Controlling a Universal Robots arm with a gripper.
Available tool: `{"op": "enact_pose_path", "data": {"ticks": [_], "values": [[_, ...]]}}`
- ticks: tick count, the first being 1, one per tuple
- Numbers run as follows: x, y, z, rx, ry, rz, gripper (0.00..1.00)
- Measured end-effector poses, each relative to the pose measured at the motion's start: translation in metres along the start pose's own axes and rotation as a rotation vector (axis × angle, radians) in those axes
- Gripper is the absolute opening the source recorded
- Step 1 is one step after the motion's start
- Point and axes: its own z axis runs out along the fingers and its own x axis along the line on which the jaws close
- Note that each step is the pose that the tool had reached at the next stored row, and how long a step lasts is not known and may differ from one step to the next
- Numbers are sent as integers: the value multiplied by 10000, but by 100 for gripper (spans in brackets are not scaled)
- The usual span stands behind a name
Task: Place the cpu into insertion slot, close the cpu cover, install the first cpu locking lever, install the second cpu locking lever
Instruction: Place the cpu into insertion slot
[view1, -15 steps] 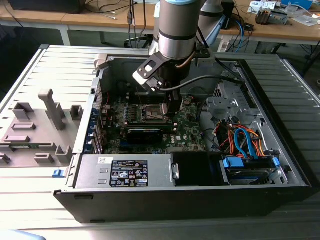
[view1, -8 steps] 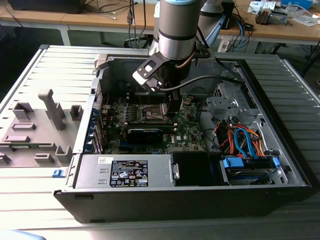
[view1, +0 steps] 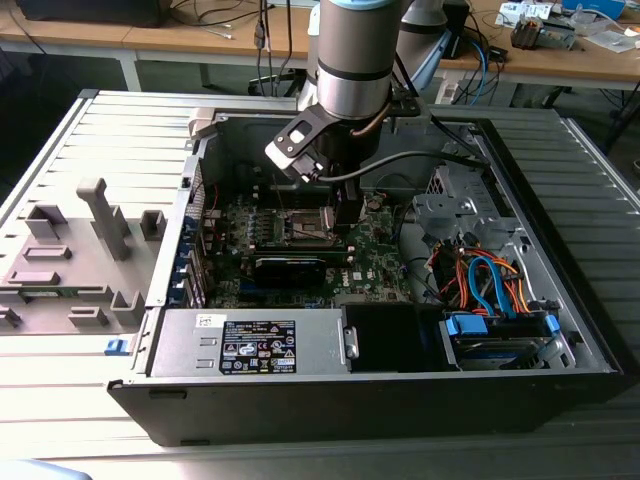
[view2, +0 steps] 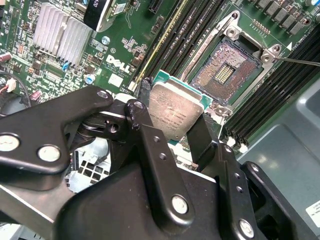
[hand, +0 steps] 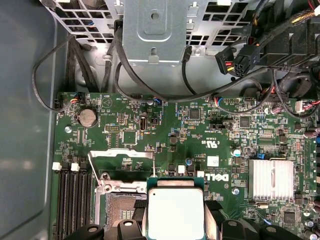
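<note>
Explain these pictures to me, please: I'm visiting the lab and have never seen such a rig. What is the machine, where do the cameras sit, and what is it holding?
The machine is a robot arm reaching down into an open desktop computer case. The exterior view is taken by a camera off the arm. Both wrist views come from cameras riding near the arm's wrist, looking at the green motherboard. The black end effector is the arm's grasping part. It is shut on the cpu, a small square chip with a silver-grey top. The cpu is held close to the insertion slot, the open square socket with its contacts exposed, and is not yet in it.
</note>
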Motion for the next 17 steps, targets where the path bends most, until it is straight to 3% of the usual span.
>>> {"op": "enact_pose_path", "data": {"ticks": [17], "values": [[0,0,0,1,-3,121,55]]}}
